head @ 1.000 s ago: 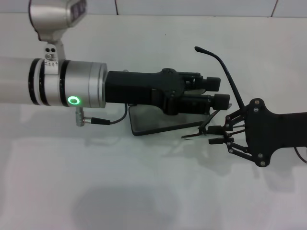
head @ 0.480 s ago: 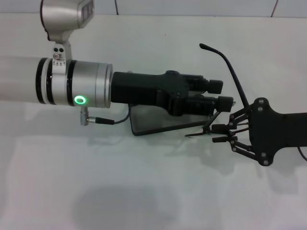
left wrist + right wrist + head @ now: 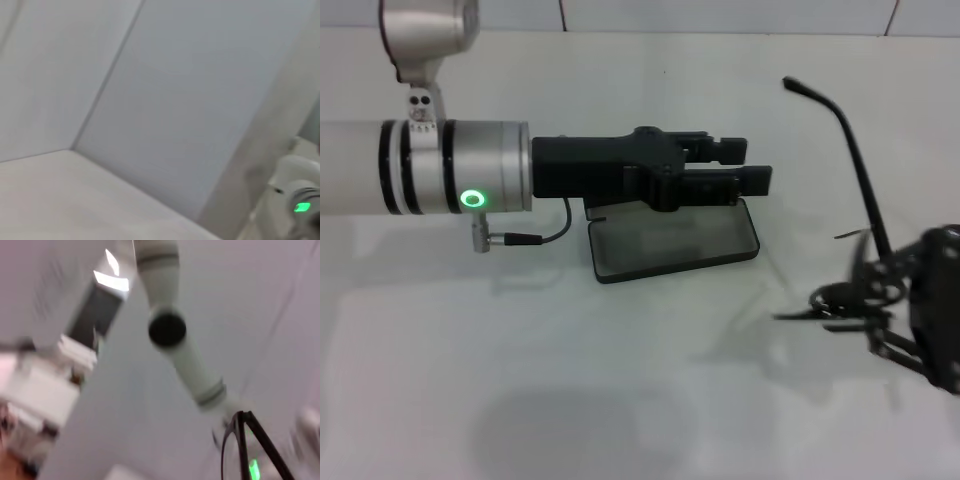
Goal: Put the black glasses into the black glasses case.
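Observation:
The black glasses case (image 3: 672,245) lies open on the white table, grey lining up. My left gripper (image 3: 745,165) reaches in from the left over the case's far edge, its fingers part open above the raised lid, which it hides. My right gripper (image 3: 832,302), blurred at the right edge, is shut on the black glasses (image 3: 852,150) and holds them above the table, right of the case and apart from it. One temple arm sticks up and away. The thin black frame also shows in the right wrist view (image 3: 241,440).
The white table (image 3: 620,400) stretches in front of the case, and a tiled wall runs behind it. A cable (image 3: 545,237) hangs from my left wrist beside the case. The left wrist view shows only wall, white table top and part of a robot arm with a green light (image 3: 301,206).
My right gripper has pulled away to the right and toward me with the glasses, leaving the case's right end. My left gripper has shifted slightly left, and more of the open case shows.

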Tool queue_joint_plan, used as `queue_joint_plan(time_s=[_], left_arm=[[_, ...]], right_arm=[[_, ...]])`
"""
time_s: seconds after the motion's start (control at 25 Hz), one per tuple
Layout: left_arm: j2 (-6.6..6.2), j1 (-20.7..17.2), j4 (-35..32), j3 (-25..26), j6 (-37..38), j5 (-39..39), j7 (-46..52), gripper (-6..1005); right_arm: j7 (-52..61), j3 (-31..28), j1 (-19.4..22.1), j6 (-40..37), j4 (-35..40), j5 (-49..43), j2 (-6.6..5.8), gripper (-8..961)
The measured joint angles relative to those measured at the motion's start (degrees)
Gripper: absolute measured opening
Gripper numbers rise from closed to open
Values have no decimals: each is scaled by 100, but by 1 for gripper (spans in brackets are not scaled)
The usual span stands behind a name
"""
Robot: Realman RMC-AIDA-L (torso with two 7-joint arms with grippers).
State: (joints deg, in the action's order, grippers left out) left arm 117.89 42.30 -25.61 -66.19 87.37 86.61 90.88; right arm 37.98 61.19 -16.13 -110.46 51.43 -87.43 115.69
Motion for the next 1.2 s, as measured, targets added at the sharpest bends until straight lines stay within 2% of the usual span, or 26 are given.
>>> queue_joint_plan(time_s=[0.08, 0.16, 0.28, 0.4, 0.52, 0.6, 0.64, 0.76, 0.96, 1.2], left_arm=[[38, -10, 23, -25, -245, 14, -42, 645], [137, 13, 36, -39, -487, 58, -145, 645], [224, 73, 61, -45, -660, 54, -337, 645], [242, 111, 115, -48, -668, -42, -439, 644], [271, 132, 340, -170, -581, -721, -982, 644], [274, 133, 369, -274, -551, -889, -1109, 644], [271, 122, 384, -705, -469, -1335, -1378, 643], [240, -20, 339, -1360, -295, -1941, -1914, 643], [243, -161, 307, -1431, -40, -2033, -2372, 642], [215, -145, 302, -1449, -17, -1990, -2389, 644]], right_arm=[[-188, -41, -94, -396, -336, 111, -5, 120], [-263, -14, -235, -665, -612, 135, 3, 121], [-245, 131, -489, -843, -1019, 127, 18, 123], [-200, 265, -842, -782, -1606, 124, 15, 125], [17, 275, -1278, -534, -2282, 88, 4, 127], [239, 257, -1461, -353, -2570, 78, -9, 128], [342, 246, -1498, -251, -2646, 76, -14, 129], [565, 234, -1498, 4, -2637, 95, -16, 131], [906, 227, -1498, 231, -2656, 128, -15, 134], [957, 218, -1455, 295, -2639, 100, -21, 138]])
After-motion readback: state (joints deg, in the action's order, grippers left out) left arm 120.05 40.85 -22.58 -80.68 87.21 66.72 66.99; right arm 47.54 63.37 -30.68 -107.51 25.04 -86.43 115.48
